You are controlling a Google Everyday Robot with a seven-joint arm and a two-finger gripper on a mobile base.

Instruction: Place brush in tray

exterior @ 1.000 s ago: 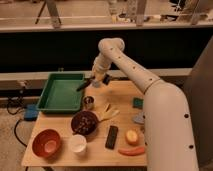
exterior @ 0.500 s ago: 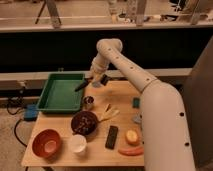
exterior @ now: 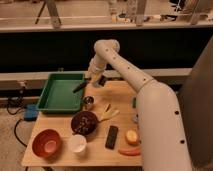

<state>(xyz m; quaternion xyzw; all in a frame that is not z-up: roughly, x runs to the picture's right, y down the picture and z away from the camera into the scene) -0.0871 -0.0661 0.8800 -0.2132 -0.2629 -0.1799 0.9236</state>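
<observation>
The green tray (exterior: 56,95) lies at the back left of the wooden table. My gripper (exterior: 95,80) hangs just past the tray's right rim, at its far right corner. It is shut on the brush (exterior: 79,88), a slim dark stick that slants down and to the left from the fingers. The brush's free end reaches over the tray's right rim, held above the tray floor. The part of the brush inside the fingers is hidden.
A small metal can (exterior: 88,102) stands right of the tray. In front are a dark bowl (exterior: 84,122), a red bowl (exterior: 47,142), a white cup (exterior: 77,143), a flat black bar (exterior: 112,136), a banana (exterior: 106,112), a yellow fruit (exterior: 131,136) and a carrot (exterior: 130,151).
The gripper with the brush has shifted slightly left and down, bringing the brush's tip further over the tray's right rim.
</observation>
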